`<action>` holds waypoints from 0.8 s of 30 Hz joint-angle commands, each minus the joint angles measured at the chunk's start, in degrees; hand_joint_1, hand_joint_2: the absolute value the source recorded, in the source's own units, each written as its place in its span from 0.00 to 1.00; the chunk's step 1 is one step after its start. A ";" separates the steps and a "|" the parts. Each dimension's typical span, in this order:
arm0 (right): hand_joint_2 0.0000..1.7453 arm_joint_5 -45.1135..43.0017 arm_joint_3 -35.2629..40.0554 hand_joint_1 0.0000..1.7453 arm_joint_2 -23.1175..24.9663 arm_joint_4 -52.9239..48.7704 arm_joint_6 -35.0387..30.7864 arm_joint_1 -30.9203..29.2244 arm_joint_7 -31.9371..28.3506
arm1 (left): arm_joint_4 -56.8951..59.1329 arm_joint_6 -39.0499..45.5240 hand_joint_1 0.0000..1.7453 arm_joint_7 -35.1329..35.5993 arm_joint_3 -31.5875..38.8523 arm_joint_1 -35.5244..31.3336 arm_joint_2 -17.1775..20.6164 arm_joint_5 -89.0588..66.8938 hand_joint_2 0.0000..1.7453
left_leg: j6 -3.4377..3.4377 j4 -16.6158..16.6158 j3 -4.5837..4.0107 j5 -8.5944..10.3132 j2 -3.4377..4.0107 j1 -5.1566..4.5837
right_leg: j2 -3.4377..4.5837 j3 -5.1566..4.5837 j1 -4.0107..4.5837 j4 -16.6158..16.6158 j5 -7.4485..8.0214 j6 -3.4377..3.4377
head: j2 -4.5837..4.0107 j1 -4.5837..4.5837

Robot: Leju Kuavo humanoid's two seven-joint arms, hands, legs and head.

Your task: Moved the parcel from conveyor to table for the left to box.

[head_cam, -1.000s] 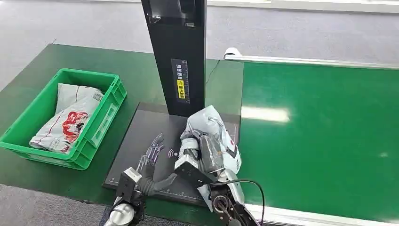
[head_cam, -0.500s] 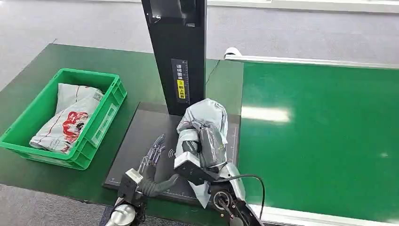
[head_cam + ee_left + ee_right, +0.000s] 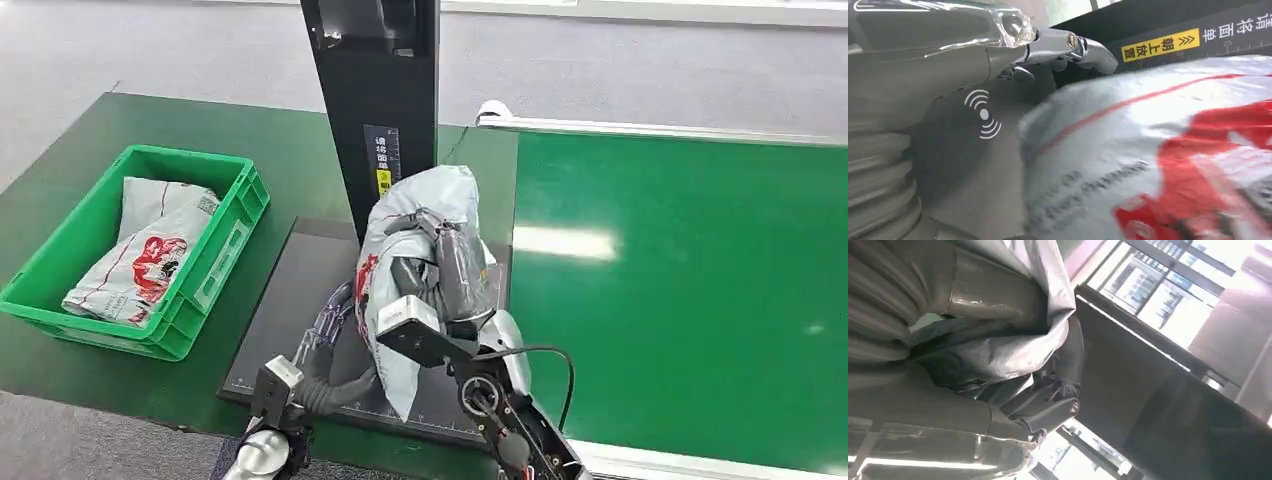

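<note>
grey poly-mailer parcel (image 3: 420, 215) gripped by right hand (image 3: 440, 290) | held upright over scanner pad (image 3: 300, 270) | left hand (image 3: 325, 325) unclenched, just beside parcel's left

The right hand (image 3: 440, 275) has dark glossy fingers and a grey ribbed cover; behind it sits a black wrist block with a silver cap, a round screw-ringed joint and a looping black cable. The left hand (image 3: 325, 325) has slim translucent-grey fingers on a silver-capped wrist.

Right hand (image 3: 440, 275) grips, raised; left hand (image 3: 325, 325) is open on its edge, fingers together.
</note>
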 commanded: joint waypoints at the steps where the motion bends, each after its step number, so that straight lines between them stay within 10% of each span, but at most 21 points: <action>1: 1.00 0.69 2.71 1.00 -2.08 -0.44 0.79 -3.13 2.87 | 5.54 -0.18 0.00 0.30 -1.22 -3.59 0.48 0.17 1.00 | 0.10 0.02 -0.04 0.04 -0.37 0.02 | 0.15 0.02 0.00 -0.01 0.02 -0.04 | 0.00 0.00; 11: 1.00 -0.87 1.77 1.00 0.01 28.46 0.92 6.24 0.72 | 2.30 1.02 0.00 1.71 0.68 -0.53 1.53 0.77 1.00 | 0.08 -0.26 0.32 0.04 -0.35 0.07 | 0.15 0.38 0.03 -0.30 0.03 -0.06 | 0.00 0.00; 24: 1.00 -1.91 0.41 1.00 0.99 34.31 1.38 10.11 1.07 | 2.88 0.95 0.00 2.63 1.67 -0.80 1.16 0.29 1.00 | 0.06 -0.23 0.61 0.05 -0.34 0.10 | 0.17 0.61 0.05 -0.24 0.05 -0.11 | 0.00 0.00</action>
